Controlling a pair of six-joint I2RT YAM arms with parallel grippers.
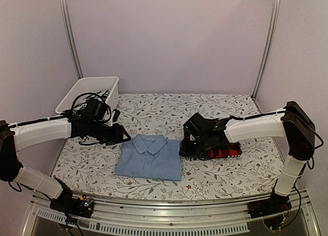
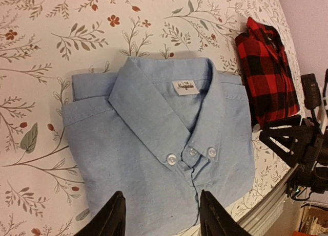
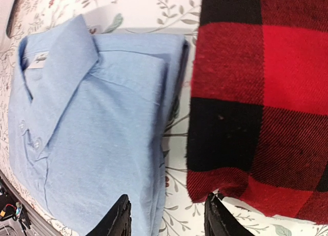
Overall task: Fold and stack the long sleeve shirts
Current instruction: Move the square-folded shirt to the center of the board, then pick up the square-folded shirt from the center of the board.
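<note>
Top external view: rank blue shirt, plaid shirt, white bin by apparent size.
1-2. light blue shirt, white bin: look alike; the bin is farther, so unranked.
3. plaid shirt: smallest, partly under the right arm.

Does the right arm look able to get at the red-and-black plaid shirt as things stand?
Likely yes: the open right gripper hangs at the edge of the plaid shirt, nothing lies on it, and the light blue shirt sits beside it.

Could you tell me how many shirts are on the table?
2: the light blue shirt folded at the table's middle, and the red-and-black plaid shirt just right of it. None seems hidden.
</note>
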